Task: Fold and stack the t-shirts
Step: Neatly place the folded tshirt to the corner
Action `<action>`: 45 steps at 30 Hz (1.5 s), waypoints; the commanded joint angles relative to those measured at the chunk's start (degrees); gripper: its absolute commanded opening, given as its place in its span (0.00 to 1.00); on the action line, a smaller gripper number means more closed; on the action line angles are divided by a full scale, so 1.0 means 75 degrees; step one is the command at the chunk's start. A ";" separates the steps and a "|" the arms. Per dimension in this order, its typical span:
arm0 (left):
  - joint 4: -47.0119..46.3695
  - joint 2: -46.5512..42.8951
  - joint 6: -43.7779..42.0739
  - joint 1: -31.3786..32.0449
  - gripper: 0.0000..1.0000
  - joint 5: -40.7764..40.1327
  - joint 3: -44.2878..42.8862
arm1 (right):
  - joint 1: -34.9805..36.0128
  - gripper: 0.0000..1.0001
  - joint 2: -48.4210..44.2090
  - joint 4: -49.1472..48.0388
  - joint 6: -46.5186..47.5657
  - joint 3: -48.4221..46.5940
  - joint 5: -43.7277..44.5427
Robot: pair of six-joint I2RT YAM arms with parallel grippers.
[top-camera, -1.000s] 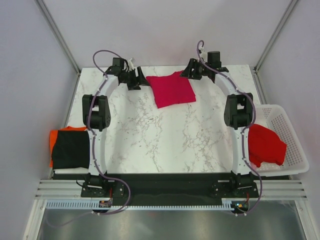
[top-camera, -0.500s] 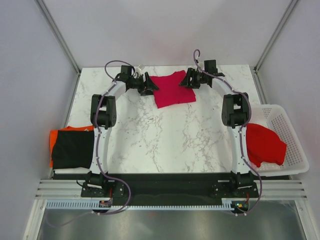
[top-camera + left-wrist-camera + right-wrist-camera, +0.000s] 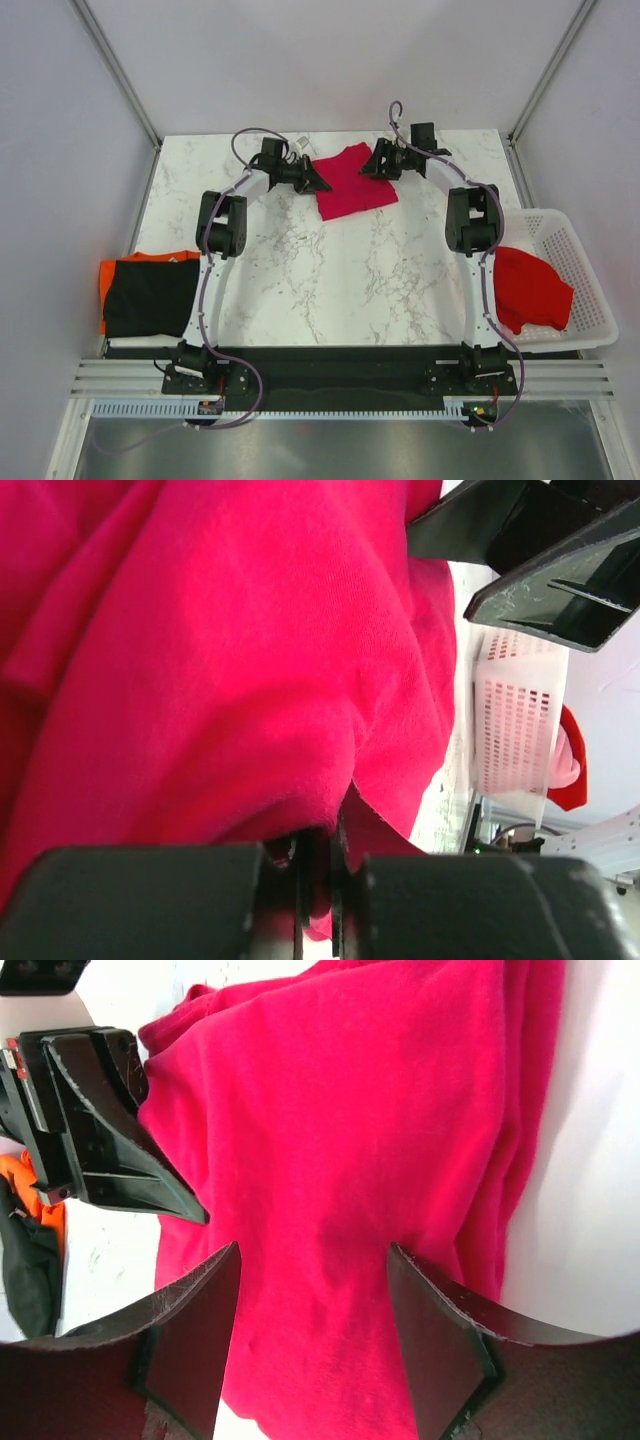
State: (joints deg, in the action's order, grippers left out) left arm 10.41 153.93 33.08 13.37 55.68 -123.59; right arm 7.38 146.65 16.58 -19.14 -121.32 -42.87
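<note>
Evenness matters: the left fingers (image 3: 150, 900), clamped on the crimson-pink t-shirt (image 3: 355, 182) by the far edge of the desk (image 3: 300, 280), should pull smoothly while the right fingers (image 3: 190, 1350) hover spread wide.

Brightly and evenly lit from above, with only faint, soft shadows on the marble table (image 3: 330, 270). Sharp in the overhead view. Up close, blurred on the dark fingers (image 3: 150, 900), heavily saturated on the pink shirt (image 3: 200, 680), washed out to white at the right wrist view's right edge.
</note>
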 commanded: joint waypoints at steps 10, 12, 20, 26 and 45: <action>0.4064 -0.3564 -0.3178 -0.0457 0.02 0.0533 0.3374 | -0.0866 0.68 -0.2512 0.1456 0.1846 0.1421 -0.0132; 0.4923 -0.4279 -0.4278 -0.0807 0.02 0.0195 0.4041 | -0.0949 0.68 -0.2863 0.1761 0.2337 0.1631 -0.0096; 0.9147 -0.4549 -0.7598 -0.1406 0.02 -0.2103 0.4570 | -0.0949 0.66 -0.3931 0.2044 0.3044 0.2534 -0.0072; 0.8900 -0.6424 -0.7797 -0.2098 0.02 -0.3333 0.6351 | -0.0948 0.66 -0.4728 0.2055 0.3277 0.3296 -0.0120; 0.8771 -1.1708 -0.8933 -0.4641 0.02 -0.5747 0.8335 | -0.0960 0.64 -0.5608 0.1903 0.3255 0.4269 -0.0436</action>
State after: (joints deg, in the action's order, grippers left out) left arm 75.02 71.66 -30.04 -20.25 16.19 -58.54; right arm 0.36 107.42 32.21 4.32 -89.34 -43.75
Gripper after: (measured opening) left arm 0.062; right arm 0.640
